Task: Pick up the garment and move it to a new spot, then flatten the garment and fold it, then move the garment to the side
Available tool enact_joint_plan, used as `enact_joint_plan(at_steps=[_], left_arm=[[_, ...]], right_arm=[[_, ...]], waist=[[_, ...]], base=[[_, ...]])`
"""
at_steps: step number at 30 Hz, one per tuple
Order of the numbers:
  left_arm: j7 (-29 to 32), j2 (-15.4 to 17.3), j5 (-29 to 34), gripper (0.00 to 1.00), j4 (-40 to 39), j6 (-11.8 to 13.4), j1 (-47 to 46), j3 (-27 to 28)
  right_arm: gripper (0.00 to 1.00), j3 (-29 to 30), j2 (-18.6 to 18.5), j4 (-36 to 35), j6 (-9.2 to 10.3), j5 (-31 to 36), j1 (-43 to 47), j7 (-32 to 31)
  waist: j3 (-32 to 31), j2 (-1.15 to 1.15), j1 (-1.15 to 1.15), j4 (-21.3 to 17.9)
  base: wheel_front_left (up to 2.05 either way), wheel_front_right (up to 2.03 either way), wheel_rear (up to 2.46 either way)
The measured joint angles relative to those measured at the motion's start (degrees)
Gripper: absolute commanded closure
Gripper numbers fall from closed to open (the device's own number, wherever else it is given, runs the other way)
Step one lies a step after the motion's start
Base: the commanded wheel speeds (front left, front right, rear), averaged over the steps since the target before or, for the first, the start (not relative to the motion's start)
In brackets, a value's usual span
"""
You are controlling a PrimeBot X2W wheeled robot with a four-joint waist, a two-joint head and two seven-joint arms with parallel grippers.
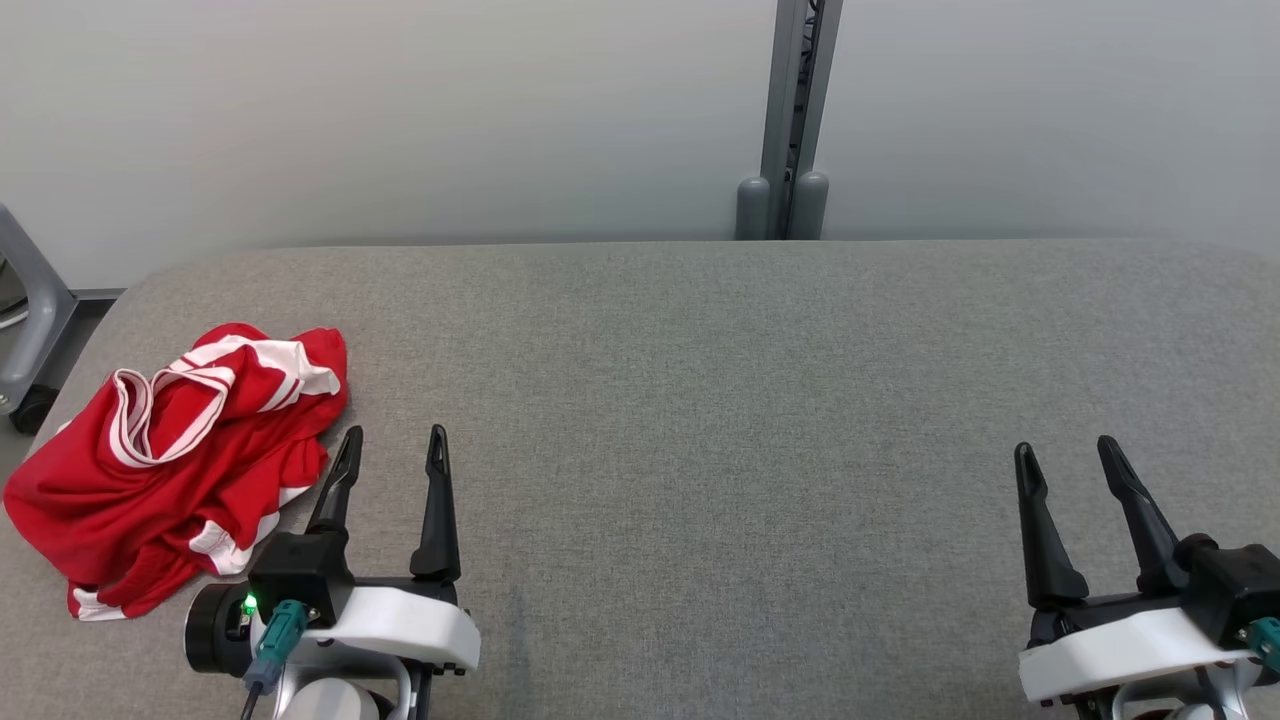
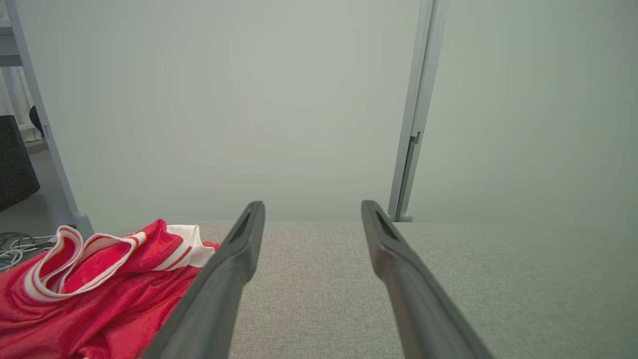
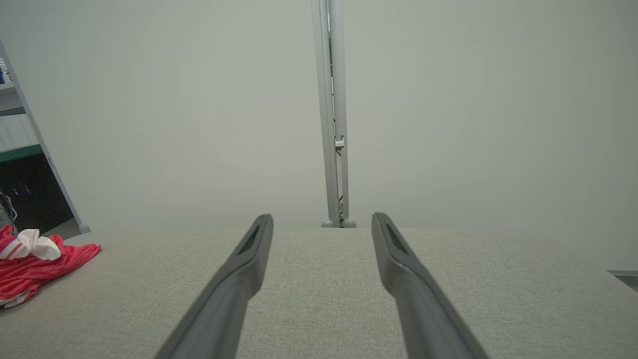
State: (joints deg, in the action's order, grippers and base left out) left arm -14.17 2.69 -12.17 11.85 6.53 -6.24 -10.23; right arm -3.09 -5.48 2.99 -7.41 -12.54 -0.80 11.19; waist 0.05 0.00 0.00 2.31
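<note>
a grey fabric table (image 1: 700, 400) is spreading across the lower head view, with a pale wall (image 1: 400, 120) and a grey post (image 1: 795, 110) rising behind it at top centre. the red garment (image 1: 170, 450) is lying crumpled at centre left, just beside the left gripper (image 1: 395, 440), which is gaping empty. the right gripper (image 1: 1065, 450) is spread empty at lower right. the left wrist view is catching cables (image 2: 15, 244) at its left edge, where the garment is being cut off.
</note>
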Motion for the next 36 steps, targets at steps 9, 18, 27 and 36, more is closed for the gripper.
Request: enact_joint_plan(at_steps=[9,18,27,36], left_arm=[[-0.8,0.0,1.4,0.0,0.2,0.6,-0.2,-0.7],[-0.9,0.0,0.8,0.0,0.4,0.7,-0.3,-0.7],[-0.9,0.0,0.1,0.0,0.1,0.7,-0.3,-0.8],[-0.9,0.0,-0.1,0.0,0.1,0.7,-0.4,-0.9]], right_arm=[[0.0,0.2,0.1,-0.4,-0.01,1.6,0.2,0.9],[0.0,0.2,-0.1,-0.4,-0.01,1.5,0.2,1.0],[0.0,0.0,-0.1,-0.5,-0.01,1.2,0.2,1.0],[0.0,0.0,0.0,-0.6,-0.01,1.1,0.1,0.9]], waist=[[0.3,0.0,0.0,0.2],[0.3,0.0,0.0,0.1],[0.6,0.0,0.0,0.1],[1.1,0.0,0.0,0.5]], base=[[0.0,0.0,0.0],[0.0,0.0,0.0],[0.0,0.0,0.0],[0.0,0.0,0.0]])
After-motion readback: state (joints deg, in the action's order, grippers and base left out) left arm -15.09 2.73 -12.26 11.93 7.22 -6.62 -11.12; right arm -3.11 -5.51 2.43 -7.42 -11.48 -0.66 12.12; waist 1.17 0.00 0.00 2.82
